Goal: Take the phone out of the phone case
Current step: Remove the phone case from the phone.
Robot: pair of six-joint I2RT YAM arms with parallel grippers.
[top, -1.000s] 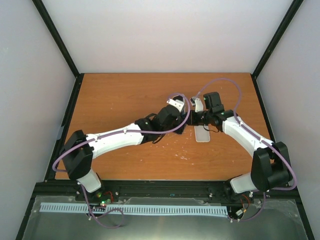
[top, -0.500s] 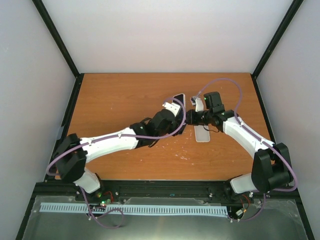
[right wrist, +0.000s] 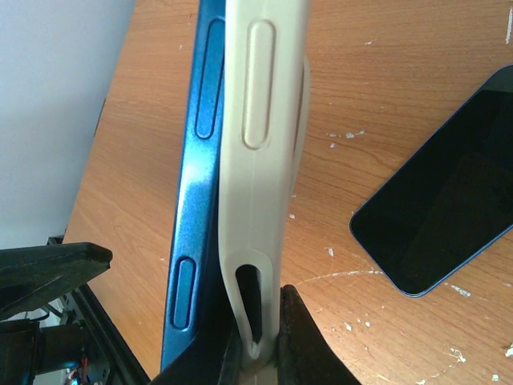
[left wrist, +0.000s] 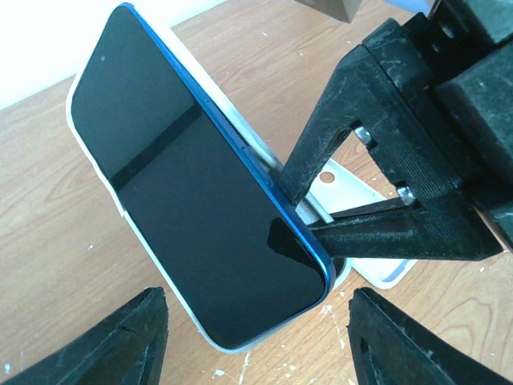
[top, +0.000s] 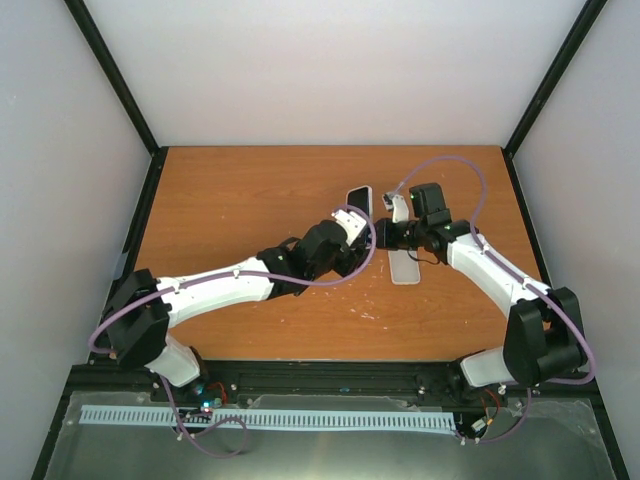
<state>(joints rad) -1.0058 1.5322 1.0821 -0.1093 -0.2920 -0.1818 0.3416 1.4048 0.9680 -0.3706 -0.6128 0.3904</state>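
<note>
A blue phone (left wrist: pixel 192 200) with a black screen is held tilted above the table, partly out of its white phone case (right wrist: pixel 260 120). From above, the pair shows at mid-table (top: pixel 358 199). My right gripper (right wrist: pixel 260 353) is shut on the case's side wall, and its black fingers (left wrist: pixel 377 233) reach in from the right. The phone's blue edge (right wrist: pixel 200 160) stands right beside the case wall on that side. My left gripper (left wrist: pixel 256 314) is open, one finger on either side of the phone's near corner without touching it. Seen from above, the left gripper (top: pixel 352 230) sits just short of the phone.
A second, empty white case (top: pixel 404 268) lies flat under the right gripper, also visible in the left wrist view (left wrist: pixel 383 271). Another dark-screened phone (right wrist: pixel 437 212) lies flat on the wood nearby. White scuffs mark the tabletop. Black frame rails border the table.
My left gripper has shifted slightly toward the near side, beside the upright phone in the top view. The right gripper has held its place on the case.
</note>
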